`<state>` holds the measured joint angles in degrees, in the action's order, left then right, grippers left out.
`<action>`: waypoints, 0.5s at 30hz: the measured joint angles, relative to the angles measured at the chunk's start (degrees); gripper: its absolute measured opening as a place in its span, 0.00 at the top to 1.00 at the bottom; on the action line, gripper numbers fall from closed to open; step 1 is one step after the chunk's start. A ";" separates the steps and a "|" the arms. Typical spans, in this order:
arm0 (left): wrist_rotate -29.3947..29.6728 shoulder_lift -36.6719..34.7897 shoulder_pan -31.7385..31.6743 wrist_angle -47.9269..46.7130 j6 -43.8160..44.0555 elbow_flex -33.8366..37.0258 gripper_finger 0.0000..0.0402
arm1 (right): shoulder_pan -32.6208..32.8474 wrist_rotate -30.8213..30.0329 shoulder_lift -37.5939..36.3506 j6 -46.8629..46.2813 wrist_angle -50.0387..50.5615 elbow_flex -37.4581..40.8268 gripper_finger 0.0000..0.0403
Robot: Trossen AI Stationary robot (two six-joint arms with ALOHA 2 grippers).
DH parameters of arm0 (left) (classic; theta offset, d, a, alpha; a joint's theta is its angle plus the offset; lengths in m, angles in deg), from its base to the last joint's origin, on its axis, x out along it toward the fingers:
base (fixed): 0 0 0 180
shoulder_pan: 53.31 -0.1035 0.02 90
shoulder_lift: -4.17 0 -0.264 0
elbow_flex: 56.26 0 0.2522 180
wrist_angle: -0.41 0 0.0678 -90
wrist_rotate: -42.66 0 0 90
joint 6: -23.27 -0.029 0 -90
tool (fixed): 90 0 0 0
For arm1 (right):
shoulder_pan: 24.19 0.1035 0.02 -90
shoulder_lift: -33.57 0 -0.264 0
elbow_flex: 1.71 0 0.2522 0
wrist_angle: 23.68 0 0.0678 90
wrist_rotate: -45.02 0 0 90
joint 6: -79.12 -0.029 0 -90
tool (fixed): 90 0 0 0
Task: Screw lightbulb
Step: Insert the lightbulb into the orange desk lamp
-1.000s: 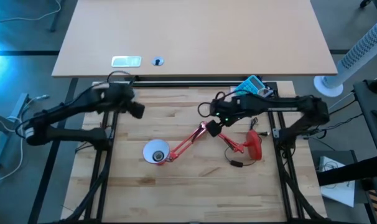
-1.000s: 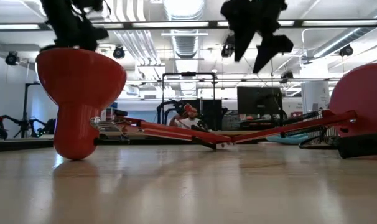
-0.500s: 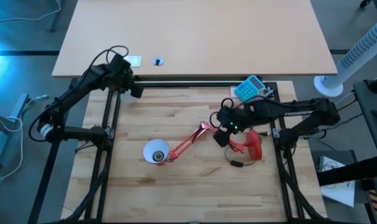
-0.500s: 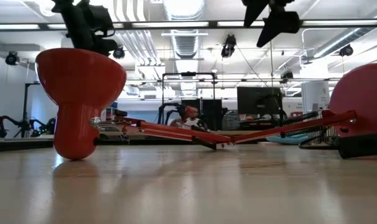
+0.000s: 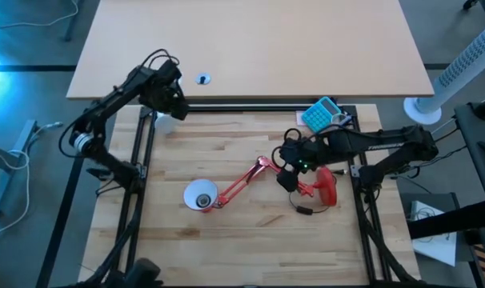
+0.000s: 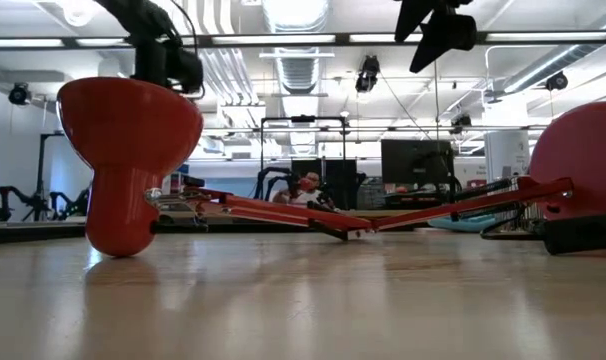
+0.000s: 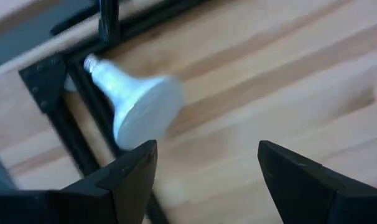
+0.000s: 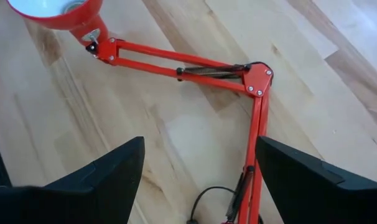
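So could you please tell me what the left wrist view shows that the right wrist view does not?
Only the left wrist view shows the small white lightbulb lying beside the black frame rail, ahead of the open left gripper. Only the right wrist view shows the red folding desk lamp below the open right gripper. Both show the pale wooden tabletop.

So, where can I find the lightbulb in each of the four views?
High view: lightbulb at the table's far left corner, under the left gripper.
Low view: not visible.
Left wrist view: lightbulb lying on the wood beside the black frame, ahead of the open fingers.
Right wrist view: not in it.
Shared landmark: black table frame.
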<state>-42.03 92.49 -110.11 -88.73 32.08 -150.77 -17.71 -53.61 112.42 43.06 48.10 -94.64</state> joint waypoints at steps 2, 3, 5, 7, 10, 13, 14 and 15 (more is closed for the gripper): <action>2.27 1.66 -0.85 -1.17 -1.68 -0.39 0.33 | 0.00 0.04 0.04 0.00 0.17 0.06 0.25; 3.18 2.37 -1.45 -1.14 -2.88 -0.31 0.33 | -0.02 0.00 0.04 0.00 0.15 0.06 0.25; 3.78 3.75 -2.79 -1.04 -5.11 0.54 0.33 | 0.00 0.01 0.04 -0.11 0.15 0.06 0.25; 3.25 5.60 -4.36 -0.68 -7.13 1.53 0.33 | -0.02 -0.10 0.04 -0.72 0.14 0.06 0.25; 1.33 8.08 -5.29 1.18 -8.49 2.77 0.33 | -0.01 -0.35 0.04 -1.33 0.12 0.06 0.25; 1.28 9.89 -5.25 2.88 -10.10 3.20 0.34 | 0.00 -0.37 0.04 -1.36 0.15 0.08 0.25; 1.34 10.37 -5.25 3.28 -10.41 3.46 0.34 | -0.01 -0.35 0.04 -1.34 0.16 0.08 0.25; 1.71 10.81 -5.25 3.48 -10.61 3.60 0.34 | -0.02 -0.35 0.04 -1.33 0.15 0.08 0.25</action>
<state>-40.32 103.30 -115.35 -85.25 21.47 -147.17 -17.73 -53.96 112.46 41.73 48.25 -94.56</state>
